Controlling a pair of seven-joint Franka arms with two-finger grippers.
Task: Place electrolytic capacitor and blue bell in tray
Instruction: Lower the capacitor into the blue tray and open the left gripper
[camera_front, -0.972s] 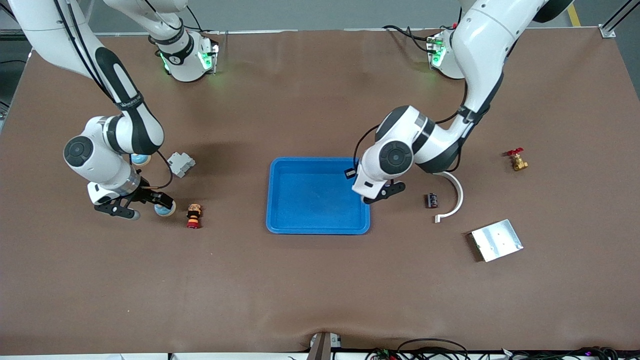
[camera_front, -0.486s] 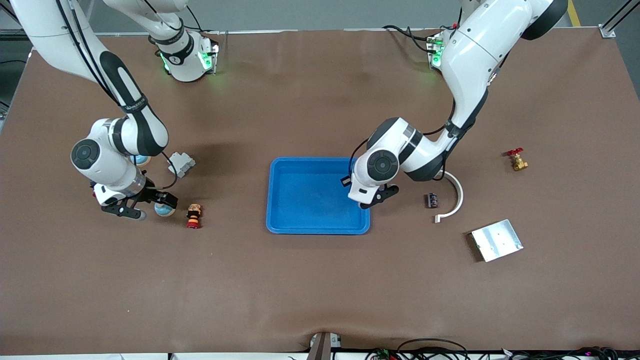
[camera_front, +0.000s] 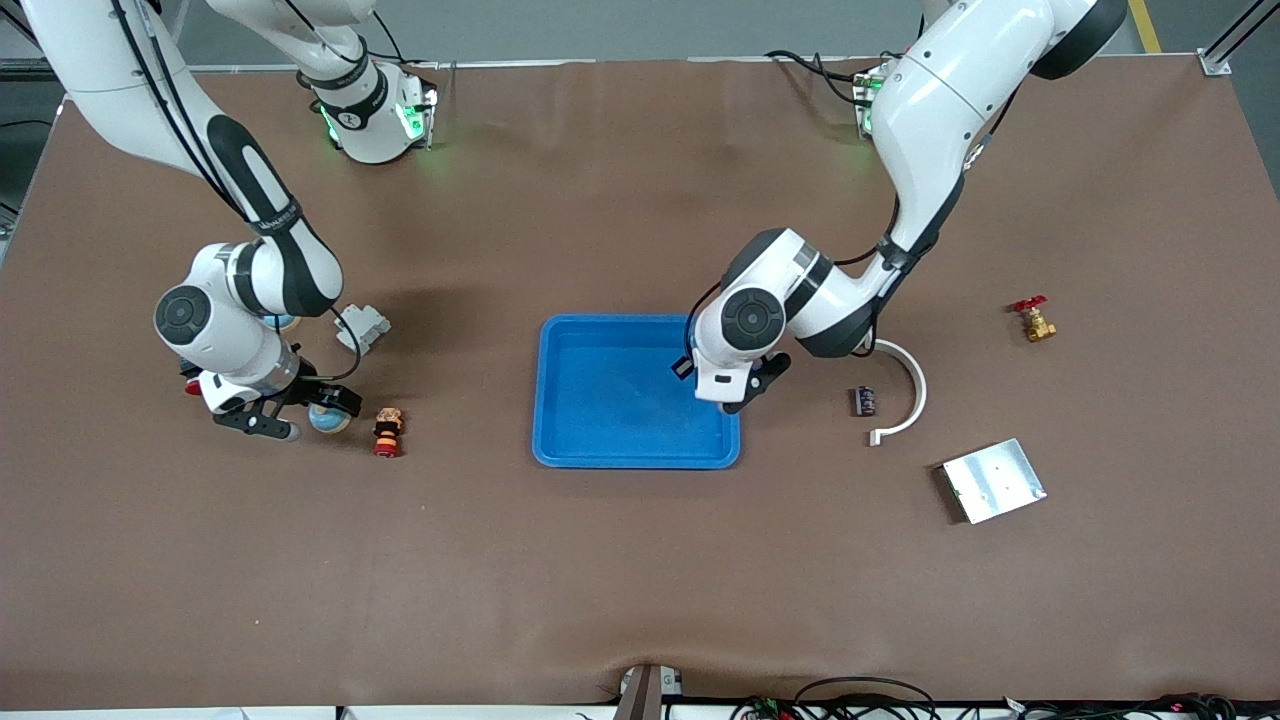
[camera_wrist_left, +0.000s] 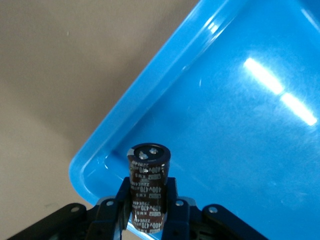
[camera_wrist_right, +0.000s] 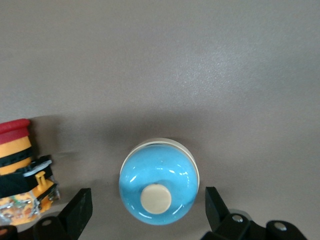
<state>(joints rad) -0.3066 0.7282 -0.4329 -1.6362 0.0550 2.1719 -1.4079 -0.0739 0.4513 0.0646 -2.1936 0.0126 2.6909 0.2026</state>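
Note:
My left gripper (camera_front: 738, 398) is shut on the electrolytic capacitor (camera_wrist_left: 148, 170), a dark brown cylinder with white print and a black top. In the left wrist view the gripper (camera_wrist_left: 148, 202) holds it over a corner of the bright blue tray (camera_wrist_left: 240, 125). In the front view that is the tray's (camera_front: 560, 440) end toward the left arm. The blue bell (camera_front: 325, 419), a glossy blue dome with a cream button, sits on the table at the right arm's end. My right gripper (camera_wrist_right: 147, 212) is open, its fingers on either side of the blue bell (camera_wrist_right: 158, 181) and clear of it.
A red and orange stacked part (camera_front: 386, 432) stands close beside the bell. A grey block (camera_front: 362, 327) and a second blue dome (camera_front: 280, 321) lie by the right arm. Toward the left arm's end lie a small dark cylinder (camera_front: 863, 401), a white curved piece (camera_front: 908, 385), a silver plate (camera_front: 993, 480) and a brass valve (camera_front: 1033, 321).
The left arm has lowered the capacitor over the tray's corner. The right gripper has shifted slightly and stays open around the bell.

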